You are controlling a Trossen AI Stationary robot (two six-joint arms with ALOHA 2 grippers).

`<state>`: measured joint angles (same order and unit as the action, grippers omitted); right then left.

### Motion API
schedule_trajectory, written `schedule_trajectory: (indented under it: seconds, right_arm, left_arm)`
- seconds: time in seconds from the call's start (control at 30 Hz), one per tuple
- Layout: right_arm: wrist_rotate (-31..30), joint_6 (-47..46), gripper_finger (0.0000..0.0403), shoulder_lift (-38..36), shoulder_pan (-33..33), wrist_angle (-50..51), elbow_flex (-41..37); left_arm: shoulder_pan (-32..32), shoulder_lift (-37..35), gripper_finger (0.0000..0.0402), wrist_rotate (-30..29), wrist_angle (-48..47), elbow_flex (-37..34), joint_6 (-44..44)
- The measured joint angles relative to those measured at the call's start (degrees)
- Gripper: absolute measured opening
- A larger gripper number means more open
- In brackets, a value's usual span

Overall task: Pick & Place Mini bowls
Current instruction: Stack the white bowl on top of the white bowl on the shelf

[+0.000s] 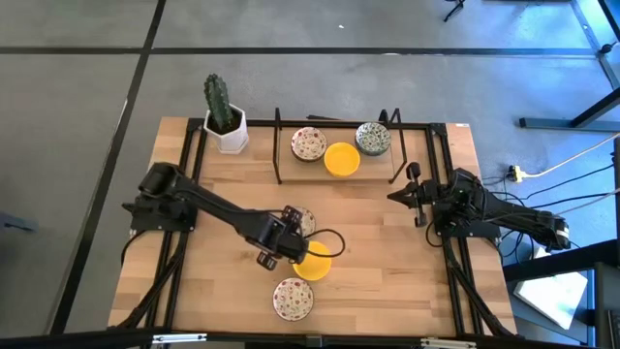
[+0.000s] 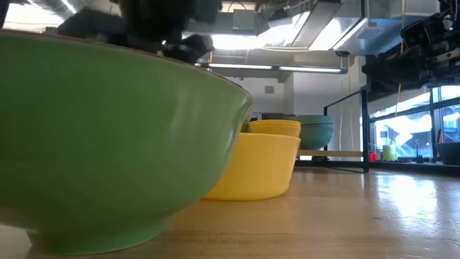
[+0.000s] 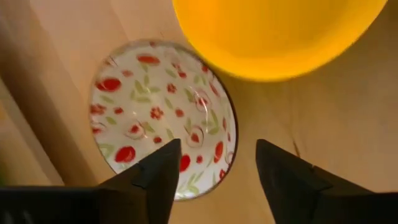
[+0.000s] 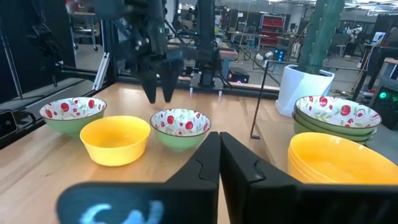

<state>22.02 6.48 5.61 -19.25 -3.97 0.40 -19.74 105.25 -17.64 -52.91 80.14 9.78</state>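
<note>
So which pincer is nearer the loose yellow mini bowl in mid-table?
Left. The left pincer hovers open right beside the yellow mini bowl, over a red-floral bowl. The right pincer waits shut near the table's right edge, well away.

I cannot read any text, label, brand or number in these views. The bowls carry only painted patterns, and the pale mark at the lower left of the right wrist view is too blurred.
</note>
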Motion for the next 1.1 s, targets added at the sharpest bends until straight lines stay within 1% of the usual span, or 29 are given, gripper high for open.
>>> schedule_trajectory:
  seconds: [0.1,0.2,0.57,0.83,1.0,1.1]
  right_arm:
    - [0.00,0.06,0.0017,0.00,0.00,0.00,0.00]
    - [0.00,0.24,0.0020,0.00,0.00,-0.02,0.00]
    - [0.02,0.22,0.0007,0.00,0.00,-0.02,0.00]
    - [0.02,0.24,0.0018,0.00,0.00,-0.02,0.00]
    - [0.00,0.24,0.0013,0.00,0.00,-0.02,0.00]
    - [0.02,0.46,0.0009,0.00,0.00,-0.02,0.00]
  left_arm:
    - [0.01,1.36,0.0218,-0.01,-1.98,0.00,0.21]
    - [0.12,2.70,0.0223,-0.79,-3.28,-0.01,0.48]
    - [3.10,6.59,0.0223,-0.51,-4.14,-0.04,0.08]
    - [4.92,6.56,0.0223,-0.19,-3.95,-0.07,0.39]
    - [5.65,7.15,0.0223,2.49,-3.68,-0.09,0.44]
    - [5.65,7.11,0.0223,2.65,-3.37,-0.07,0.40]
